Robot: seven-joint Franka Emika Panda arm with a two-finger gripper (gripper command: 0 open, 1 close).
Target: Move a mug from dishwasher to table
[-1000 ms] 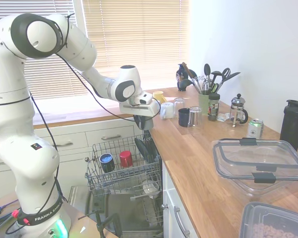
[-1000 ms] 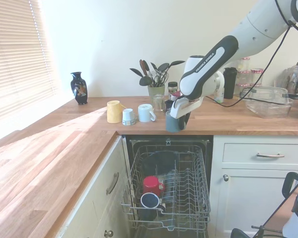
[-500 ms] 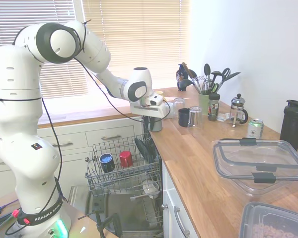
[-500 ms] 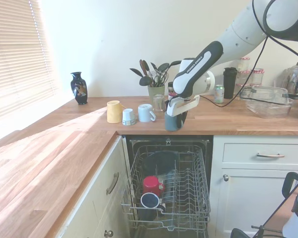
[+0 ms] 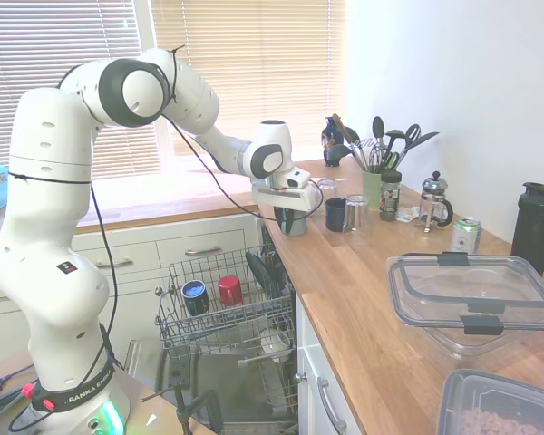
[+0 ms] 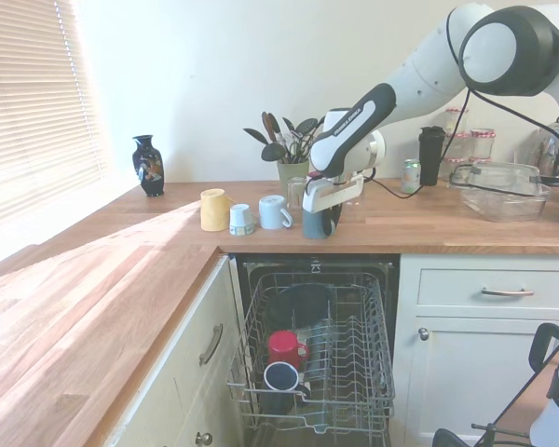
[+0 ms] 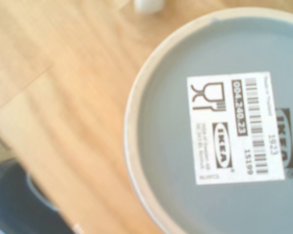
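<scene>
The gripper (image 6: pixel 319 210) is clamping the grey mug (image 6: pixel 315 223) between its closed jaws and holding it upside down, its base facing the wrist camera with a white barcode sticker (image 7: pixel 237 128) on it. The mug is sitting at or just above the front edge of the table (image 6: pixel 429 233), directly over the open dishwasher (image 6: pixel 317 363); whether its rim is touching the wood cannot be told. In the first exterior view the same mug (image 5: pixel 291 220) is hanging under the gripper (image 5: pixel 290 208) near the table (image 5: pixel 372 299) corner, close to a dark mug (image 5: pixel 336 214) and a clear glass (image 5: pixel 355 213). Along the table's back part, a yellow cup (image 6: pixel 214 209), a small white cup (image 6: pixel 242 220) and a pale blue mug (image 6: pixel 275 212) are lying in a row just beside the gripper. In the pulled-out upper rack (image 6: pixel 354 372) a red mug (image 6: pixel 286 347) and a dark mug with a blue base (image 6: pixel 281 377) are resting side by side.
</scene>
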